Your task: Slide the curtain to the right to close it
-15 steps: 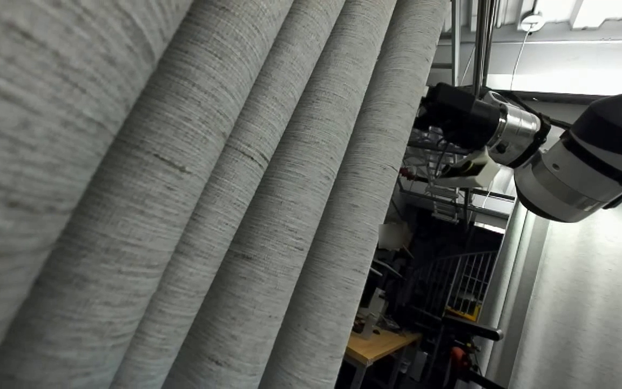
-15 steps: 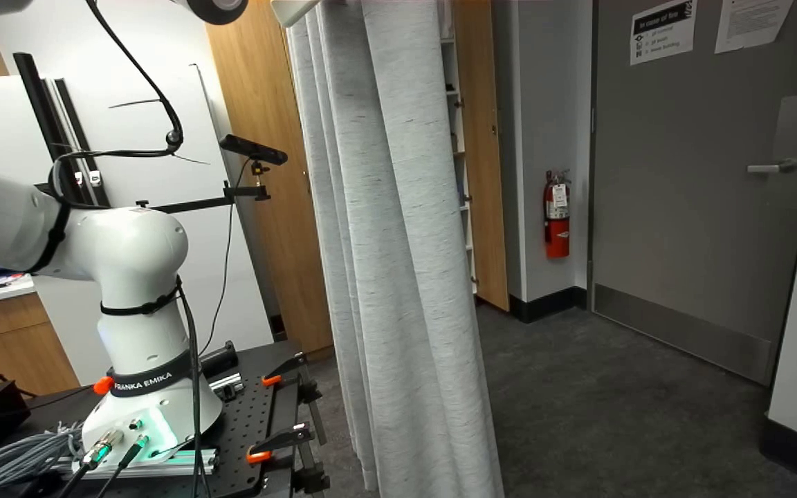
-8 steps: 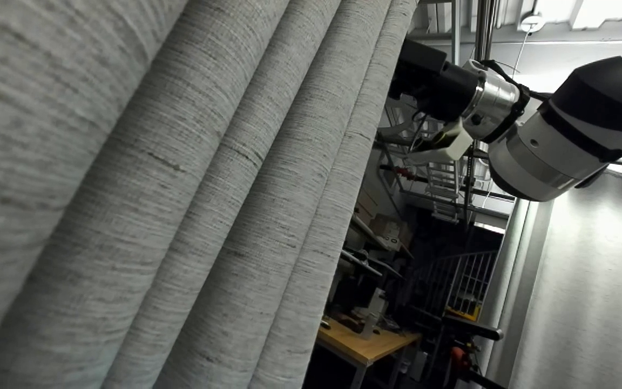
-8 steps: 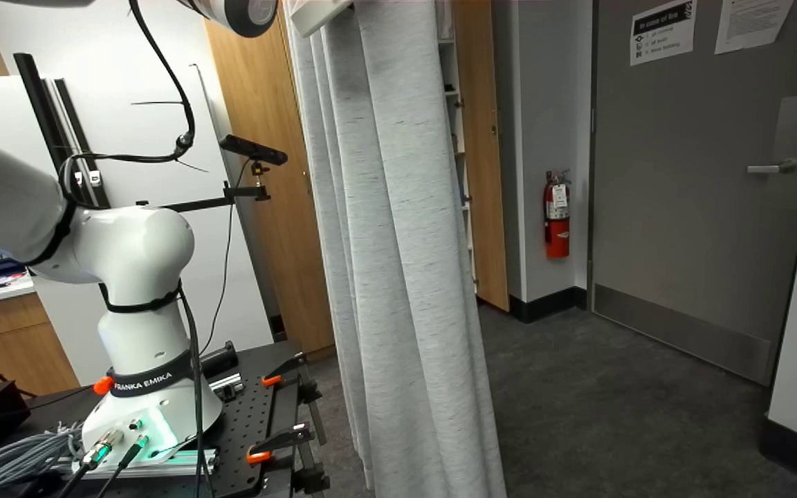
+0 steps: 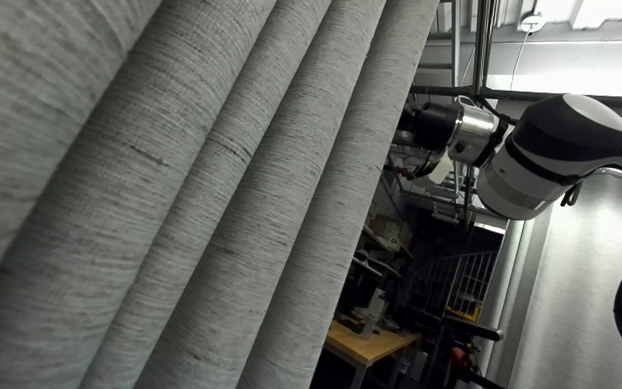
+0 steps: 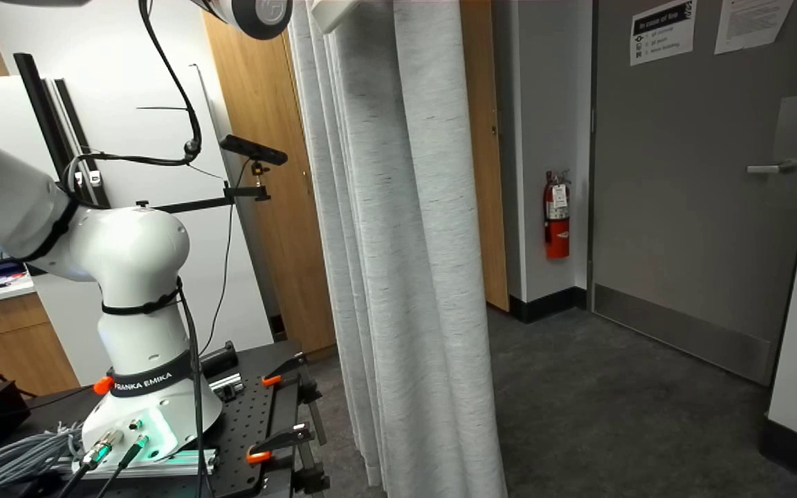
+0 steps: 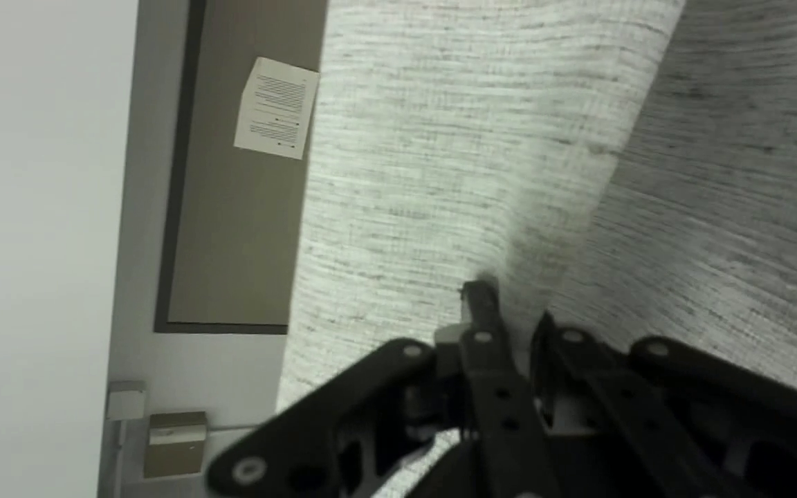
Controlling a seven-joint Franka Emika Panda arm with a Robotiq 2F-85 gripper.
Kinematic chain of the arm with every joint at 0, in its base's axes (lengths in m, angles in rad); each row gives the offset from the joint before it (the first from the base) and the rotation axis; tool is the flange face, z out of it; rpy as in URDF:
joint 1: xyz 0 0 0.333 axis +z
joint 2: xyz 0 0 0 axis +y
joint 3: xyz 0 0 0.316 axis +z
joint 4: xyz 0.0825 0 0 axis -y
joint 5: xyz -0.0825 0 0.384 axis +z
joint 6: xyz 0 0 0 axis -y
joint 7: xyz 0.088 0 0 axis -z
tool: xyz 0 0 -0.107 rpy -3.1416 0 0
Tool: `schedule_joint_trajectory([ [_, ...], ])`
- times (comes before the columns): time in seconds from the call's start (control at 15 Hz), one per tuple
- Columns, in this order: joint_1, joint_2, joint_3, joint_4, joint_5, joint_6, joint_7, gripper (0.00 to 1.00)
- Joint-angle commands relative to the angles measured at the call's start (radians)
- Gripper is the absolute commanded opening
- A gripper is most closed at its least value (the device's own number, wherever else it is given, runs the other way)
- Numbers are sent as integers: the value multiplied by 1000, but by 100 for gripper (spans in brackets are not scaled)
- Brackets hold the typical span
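Observation:
The light grey curtain (image 5: pixel 268 178) hangs in long folds and fills the left half of an exterior view. Its free edge (image 6: pixel 457 228) falls nearly to the floor in an exterior view, right of the arm (image 6: pixel 139 242). My gripper (image 7: pixel 514 302) has its jaws drawn close together in the wrist view, with a pinched fold of cloth (image 7: pixel 523 318) between the fingertips. Beside the curtain's edge, the dark gripper (image 5: pixel 405 119) shows in an exterior view, its fingertips partly hidden by the cloth. Above another picture's top edge the gripper is out of view.
A wooden cabinet (image 6: pixel 267 180), fire extinguisher (image 6: pixel 557 216) and grey door (image 6: pixel 703 194) stand around the curtain. The arm's black table (image 6: pixel 246 415) carries clamps (image 6: pixel 281 443); a camera (image 6: pixel 253 149) sits on a bracket nearby. A wooden desk (image 5: pixel 373 343) is further off.
The arm has moved toward the curtain, and the wrist has tilted. In an exterior view the curtain's upper part has shifted right, now covering the shelves behind it.

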Motion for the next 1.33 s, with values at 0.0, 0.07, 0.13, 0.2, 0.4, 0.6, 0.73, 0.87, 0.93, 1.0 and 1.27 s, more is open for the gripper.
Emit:
schedule_joint_trajectory([
  [0.0, -81, 70, 9, 31, -49, 60, 83, 0],
  [0.07, -106, 87, 12, 39, -57, 74, 99, 0],
  [0.13, -131, 104, 15, 48, -66, 84, 114, 1],
  [0.2, -154, 119, 16, 56, -77, 98, 125, 1],
  [0.4, -235, 174, 13, 90, -122, 134, 154, 1],
  [0.6, -334, 248, 12, 142, -165, 149, 172, 1],
  [0.73, -399, 304, 5, 191, -188, 148, 178, 1],
  [0.87, -468, 362, 6, 245, -150, 141, 146, 1],
  [0.93, -501, 392, 1, 276, -148, 134, 149, 1],
  [1.0, -537, 425, 2, 306, -145, 131, 153, 1],
  [1.27, -675, 559, -4, 444, -136, 115, 165, 1],
])
